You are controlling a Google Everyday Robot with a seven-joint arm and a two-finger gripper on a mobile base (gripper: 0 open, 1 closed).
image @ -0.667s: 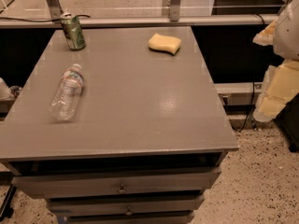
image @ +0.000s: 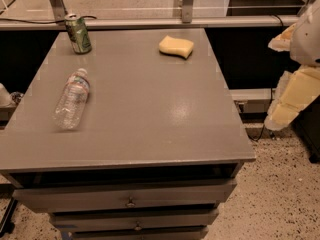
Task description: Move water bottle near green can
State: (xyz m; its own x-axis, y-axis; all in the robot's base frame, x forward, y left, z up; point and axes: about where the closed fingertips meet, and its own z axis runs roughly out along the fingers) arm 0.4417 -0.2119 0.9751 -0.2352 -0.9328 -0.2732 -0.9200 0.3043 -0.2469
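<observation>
Off the table's (image: 150, 119) right edge, gripper (image: 294, 95) (state unclear); water bottle (image: 72, 99) by left edge, green can (image: 79, 34) back-left.

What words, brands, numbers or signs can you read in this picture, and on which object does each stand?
None can be quoted.
On the water bottle: pale label with a red band, print too blurred to read.
On the green can: light markings, too small to read.
On the yellow sponge, the grey drawer cabinet and the pincer, off the cabinet's right edge: no text shows.
</observation>
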